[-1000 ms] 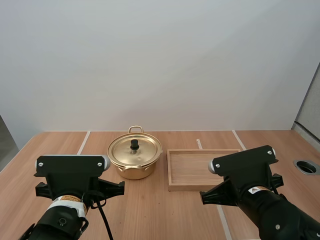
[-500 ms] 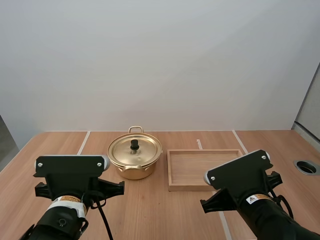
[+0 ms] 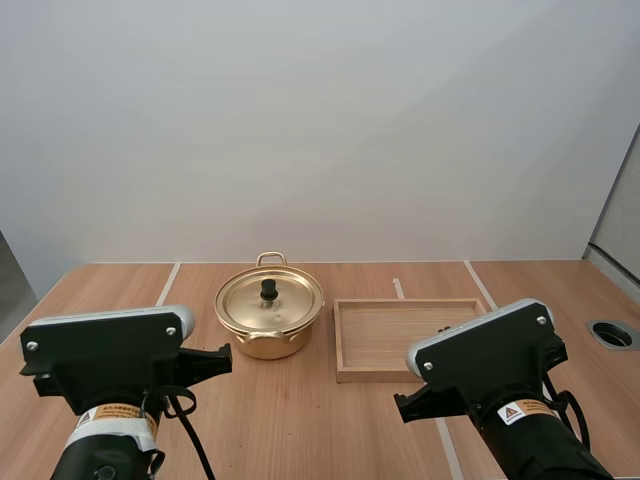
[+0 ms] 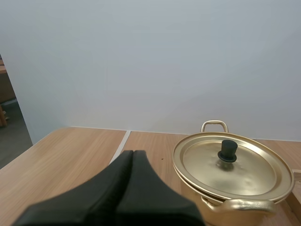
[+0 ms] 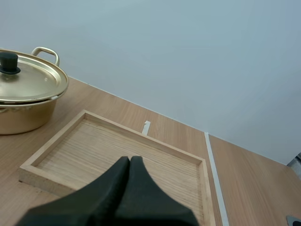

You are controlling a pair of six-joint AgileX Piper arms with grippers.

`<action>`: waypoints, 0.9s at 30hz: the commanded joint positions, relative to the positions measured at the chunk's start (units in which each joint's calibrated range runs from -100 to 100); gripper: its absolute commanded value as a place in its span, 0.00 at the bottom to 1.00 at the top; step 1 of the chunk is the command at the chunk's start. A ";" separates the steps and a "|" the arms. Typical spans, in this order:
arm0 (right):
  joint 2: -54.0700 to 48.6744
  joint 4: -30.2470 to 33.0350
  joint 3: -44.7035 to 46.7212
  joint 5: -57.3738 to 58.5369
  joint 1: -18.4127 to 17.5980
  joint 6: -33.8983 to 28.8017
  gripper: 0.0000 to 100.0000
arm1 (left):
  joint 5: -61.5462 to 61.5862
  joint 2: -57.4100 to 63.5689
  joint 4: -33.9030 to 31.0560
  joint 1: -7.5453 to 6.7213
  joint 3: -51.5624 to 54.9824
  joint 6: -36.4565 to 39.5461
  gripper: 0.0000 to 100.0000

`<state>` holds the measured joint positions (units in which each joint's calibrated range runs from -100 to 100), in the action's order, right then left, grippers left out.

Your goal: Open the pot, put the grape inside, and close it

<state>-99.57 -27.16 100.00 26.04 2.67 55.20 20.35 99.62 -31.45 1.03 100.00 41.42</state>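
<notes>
1. Pot (image 3: 262, 343), gold-coloured, on the wooden table (image 3: 320, 430), a little toward 11 o'clock of the table's middle; loop handles at 12 and 6 o'clock.
2. Lid (image 3: 285, 305) seated flat on the pot's rim, closed; black knob (image 3: 268, 289) upright at its centre.
3. Tray (image 3: 390, 335) of pale wood just beside the pot at its 3 o'clock, with a narrow strip of table between them.
4. Left gripper (image 4: 133, 153): fingers clenched together into one dark wedge, grasping nothing. Raised off the table, with the pot ahead at about 1 o'clock and apart from the tips.
5. Right gripper (image 5: 130, 159): fingers likewise pressed tight into a single wedge, nothing between them. Tips seemingly above the tray's near half, height over the wood hard to judge; pot off at 10 o'clock, well apart.
6. High view: left arm (image 3: 105, 355) at 7 o'clock of the pot, right arm (image 3: 485, 350) at 5 o'clock of the tray, both near the table's front edge.
</notes>
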 commanded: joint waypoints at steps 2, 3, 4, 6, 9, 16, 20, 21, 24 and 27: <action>-0.43 0.48 0.00 1.81 -0.15 -3.03 0.00 | -8.37 0.38 -0.48 0.09 0.00 0.57 0.00; -0.43 2.33 0.00 1.81 -0.15 -5.34 0.00 | -11.04 0.38 -0.48 0.09 0.00 0.57 0.00; -0.43 5.00 0.00 1.81 -0.15 -8.37 0.00 | -13.60 0.38 -0.48 0.09 0.00 0.57 0.00; -0.43 11.94 0.00 1.81 -0.15 -18.42 0.00 | -16.84 0.38 -0.48 0.09 0.00 0.57 0.00; -0.43 22.14 0.00 1.81 -0.15 -32.95 0.00 | -16.30 0.38 0.00 0.09 0.00 0.57 0.00; -0.43 25.91 0.00 4.11 -0.72 -39.53 0.00 | -12.26 0.38 3.84 0.09 0.00 0.23 0.00; -0.43 25.91 0.00 4.11 -0.96 -39.53 0.00 | -11.89 0.38 6.17 0.09 0.00 -1.40 0.00; -0.43 25.91 0.00 4.51 -0.96 -39.53 0.00 | -11.64 0.38 6.69 0.09 0.00 -2.72 0.00; -0.43 25.91 0.00 5.11 -0.96 -39.53 0.00 | -7.67 0.38 11.72 0.09 0.00 -9.05 0.00; -0.43 25.91 0.00 5.11 -0.96 -39.53 0.00 | -1.01 0.38 18.54 0.09 0.00 -17.02 0.00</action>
<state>-99.57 -1.89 100.00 31.00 1.85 15.80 14.24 99.62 -18.92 1.03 100.00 30.54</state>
